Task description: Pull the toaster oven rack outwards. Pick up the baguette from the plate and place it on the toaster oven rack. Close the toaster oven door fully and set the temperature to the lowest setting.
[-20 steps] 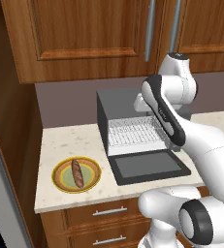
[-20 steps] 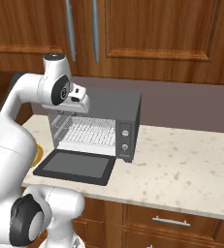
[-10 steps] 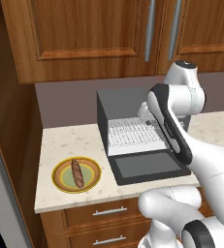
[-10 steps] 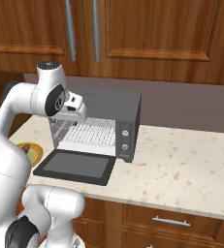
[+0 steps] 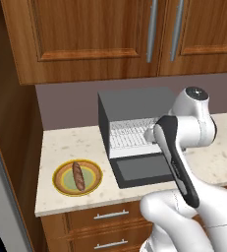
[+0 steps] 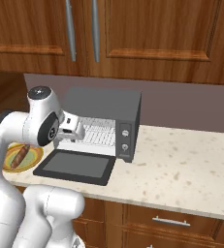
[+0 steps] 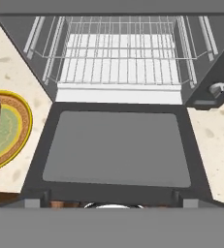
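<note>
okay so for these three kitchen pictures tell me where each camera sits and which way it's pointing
Left base view: behind the arm on its left, looking forward and down at the toaster oven, its lowered door and the plate with the baguette; white arm at lower right.
Right base view: behind on the right, facing the same counter; arm at lower left.
Hand view: on the hand, high over the open door, facing into the oven at the rack.
Shared: all three show the oven, door, rack, plate and baguette.
</note>
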